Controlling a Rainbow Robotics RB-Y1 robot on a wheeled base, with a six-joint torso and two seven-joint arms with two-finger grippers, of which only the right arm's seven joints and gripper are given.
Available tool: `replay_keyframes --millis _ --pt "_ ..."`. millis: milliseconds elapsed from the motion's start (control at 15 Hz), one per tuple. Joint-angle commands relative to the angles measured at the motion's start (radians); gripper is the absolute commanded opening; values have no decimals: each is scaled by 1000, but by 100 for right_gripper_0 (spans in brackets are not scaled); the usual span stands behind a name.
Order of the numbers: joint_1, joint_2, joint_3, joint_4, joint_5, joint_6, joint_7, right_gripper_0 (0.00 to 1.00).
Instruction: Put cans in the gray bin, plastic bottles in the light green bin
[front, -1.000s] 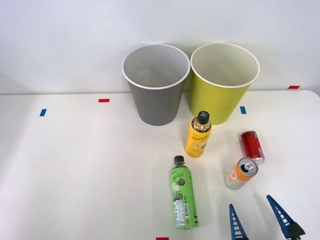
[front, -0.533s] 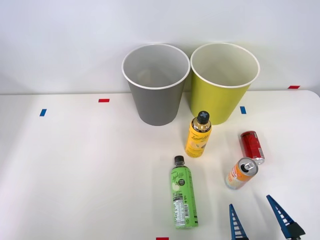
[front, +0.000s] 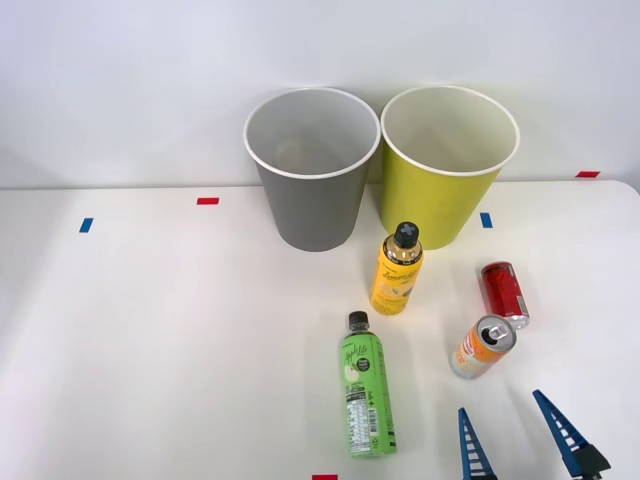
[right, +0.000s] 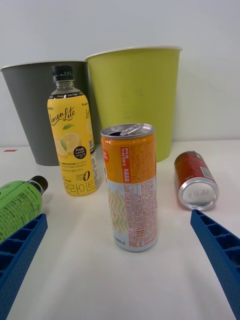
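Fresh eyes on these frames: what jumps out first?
The two big bins at the table's far edge: gray bin on the left, light green bin beside it. Next, the orange and white can standing upright right before the open right tool, with the red can lying on its side nearby.

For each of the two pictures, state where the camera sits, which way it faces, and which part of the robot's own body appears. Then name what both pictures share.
Front view: above the arms, looking forward and down at the white table; the open right gripper enters at the near edge.
Right wrist view: low over the table, facing the upright orange and white can; its blue fingers flank it.
Shared: that can, the lying red can, yellow-labelled bottle, green-labelled bottle, both bins.
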Motion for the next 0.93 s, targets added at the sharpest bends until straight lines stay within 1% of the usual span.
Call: replay_keyframes --millis 67,933 --pt "0 0 0 0 0 0 0 100" --pt "0 0 0 0 0 0 0 100"
